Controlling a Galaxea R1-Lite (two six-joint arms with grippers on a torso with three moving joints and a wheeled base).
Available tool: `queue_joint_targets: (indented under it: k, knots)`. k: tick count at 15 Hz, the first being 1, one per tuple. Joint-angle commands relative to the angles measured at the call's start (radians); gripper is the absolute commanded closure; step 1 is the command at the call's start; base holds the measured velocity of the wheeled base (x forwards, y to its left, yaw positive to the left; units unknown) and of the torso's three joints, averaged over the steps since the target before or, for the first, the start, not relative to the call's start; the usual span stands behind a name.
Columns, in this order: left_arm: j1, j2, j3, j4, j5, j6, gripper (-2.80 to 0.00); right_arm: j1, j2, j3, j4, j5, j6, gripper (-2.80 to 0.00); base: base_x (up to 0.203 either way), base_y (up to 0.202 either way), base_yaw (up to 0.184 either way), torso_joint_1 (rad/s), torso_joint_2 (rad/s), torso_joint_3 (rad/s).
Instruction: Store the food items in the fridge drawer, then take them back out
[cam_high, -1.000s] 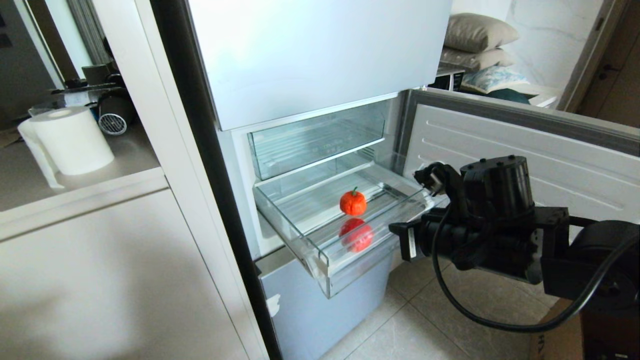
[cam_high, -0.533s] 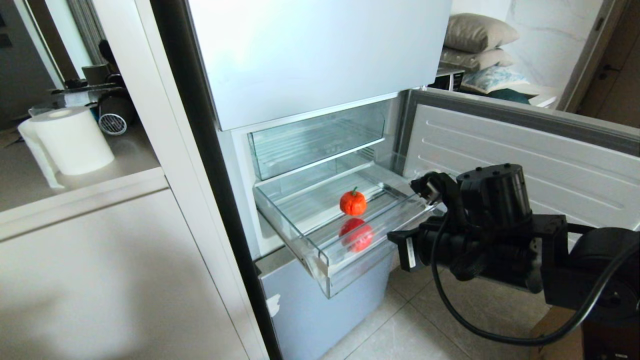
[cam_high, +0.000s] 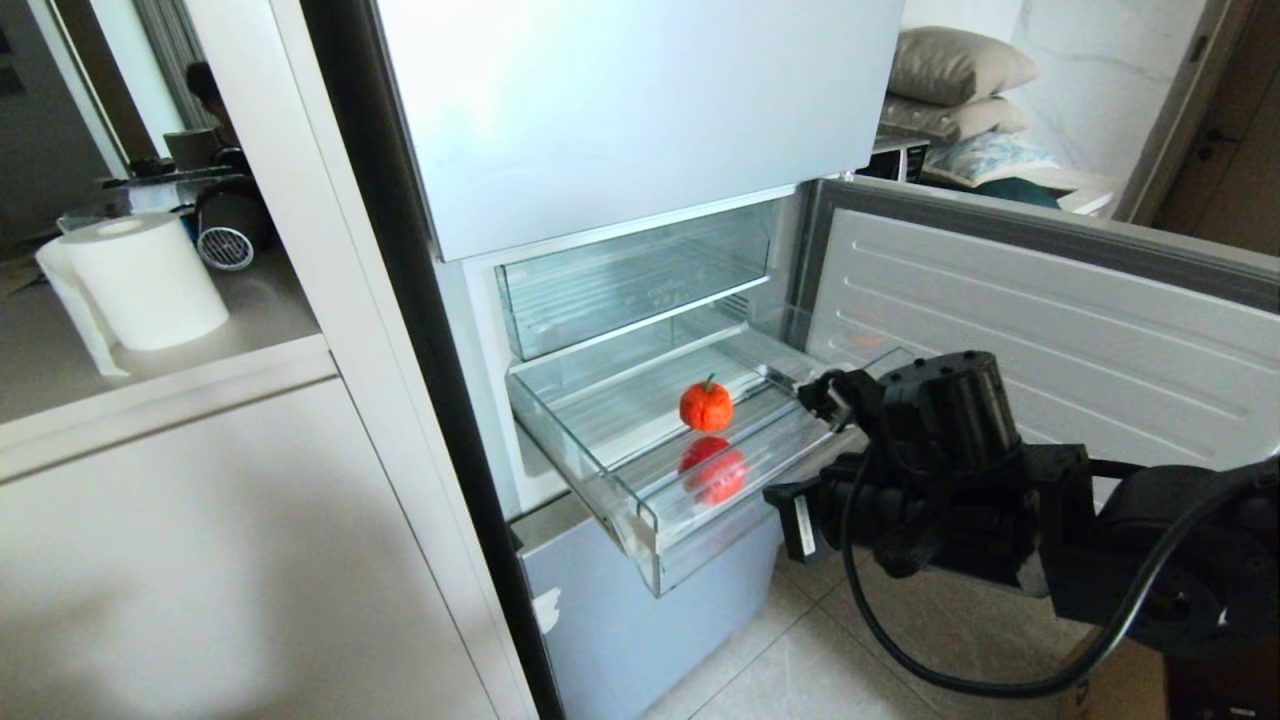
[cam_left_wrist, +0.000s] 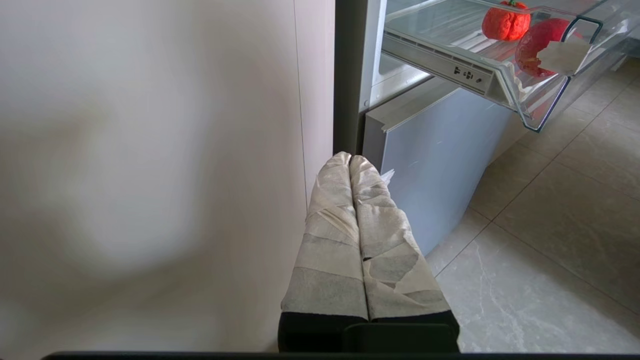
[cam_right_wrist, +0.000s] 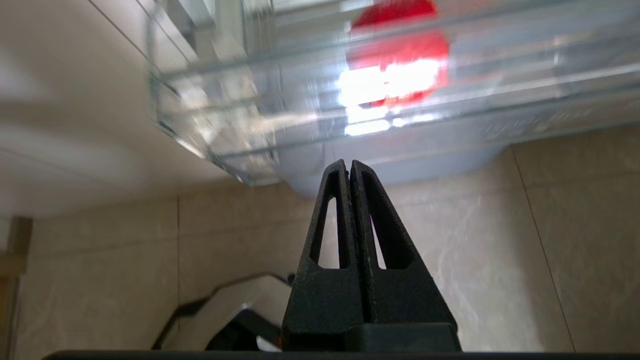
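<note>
I have the fridge (cam_high: 640, 110) ahead of me, its lower door (cam_high: 1050, 290) swung open to my right. The fridge drawer (cam_high: 640, 520) is pulled out, its long axis running across the compartment and its thick front lip facing out over the tiled floor (cam_high: 800, 670). Above and behind it sits the other clear drawer (cam_high: 630, 290), pushed in; I see nothing in it.

My right arm is low beside the pulled-out drawer's right front corner. The right gripper (cam_right_wrist: 350, 167) has its black fingers pressed together with nothing between them, tips aimed at the drawer's front lip from slightly below and just short of it; whether they touch the plastic I cannot tell. My left gripper (cam_left_wrist: 350, 160) hangs parked down by the cabinet panel (cam_high: 250, 560), taped fingers also together and empty.

In the pulled-out drawer is the orange-red fruit (cam_high: 706, 405), sitting upright near the middle of the ribbed bottom, green stem pointing up, with a second, red food item seen through the front wall.

A paper roll (cam_high: 140, 280) stands on the counter at my left.
</note>
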Motion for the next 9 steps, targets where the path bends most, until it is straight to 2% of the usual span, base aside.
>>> queue_joint_targets:
  k: [1, 9]
  knots:
    - [0.0, 0.002, 0.0, 0.0, 0.0, 0.0, 0.0, 0.001, 0.069, -0.02, 0.001, 0.0, -0.001, 0.0, 0.0, 0.0, 0.0, 0.0, 0.0, 0.0]
    - [0.0, 0.002, 0.0, 0.0, 0.0, 0.0, 0.0, -0.026, 0.413, -0.326, -0.006, 0.0, -0.001, 0.0, 0.0, 0.0, 0.0, 0.0, 0.0, 0.0]
